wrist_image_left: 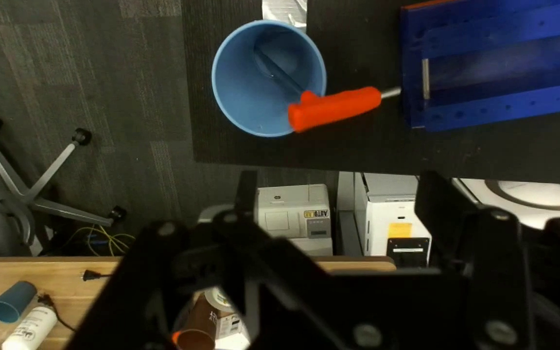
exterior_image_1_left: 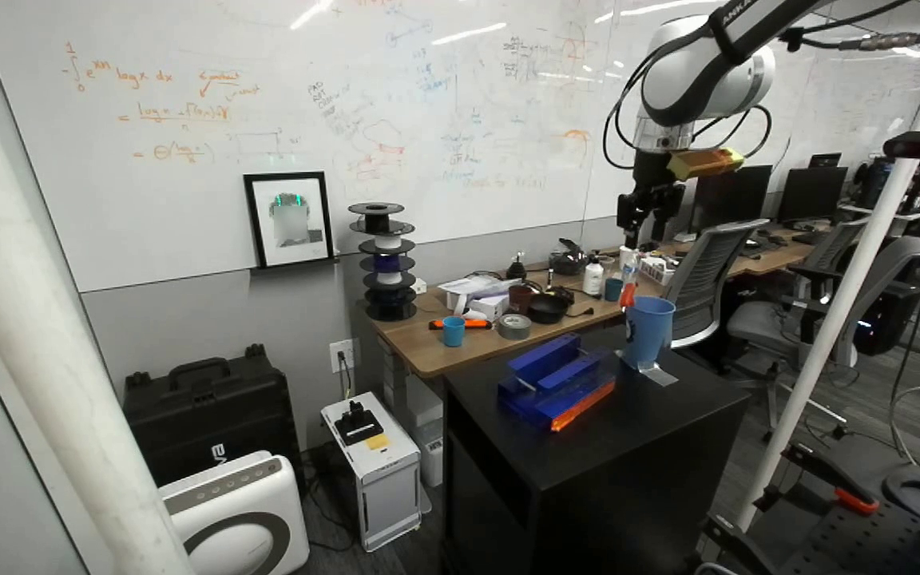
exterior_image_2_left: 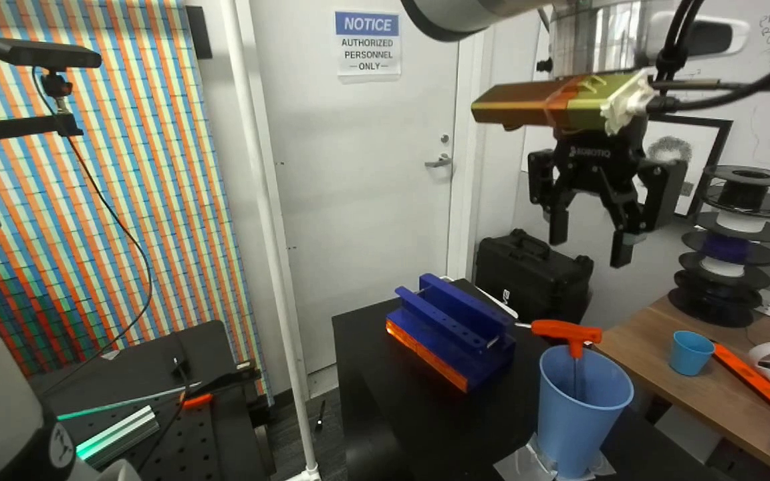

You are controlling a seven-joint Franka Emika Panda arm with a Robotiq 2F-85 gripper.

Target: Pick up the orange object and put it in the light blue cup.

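Observation:
The light blue cup (exterior_image_1_left: 652, 331) stands upright on a black cabinet; it also shows in an exterior view (exterior_image_2_left: 579, 427) and in the wrist view (wrist_image_left: 255, 87). The orange object is a T-handled hex key (exterior_image_2_left: 565, 331) with a dark shaft. Its shaft stands inside the cup and its orange handle sticks out above the rim; the handle also shows in the wrist view (wrist_image_left: 336, 108) and in an exterior view (exterior_image_1_left: 628, 295). My gripper (exterior_image_2_left: 590, 242) is open and empty, apart from the handle and above the cup; its fingers also show in the wrist view (wrist_image_left: 338, 189).
A dark blue box (exterior_image_1_left: 560, 371) with an orange strip lies beside the cup on the black cabinet (exterior_image_1_left: 572, 463). Tape (exterior_image_1_left: 658, 374) is at the cup's base. A wooden table (exterior_image_1_left: 428, 351) behind holds a small blue cup (exterior_image_1_left: 453, 331), a tape roll (exterior_image_1_left: 514, 326) and spools (exterior_image_1_left: 387, 263).

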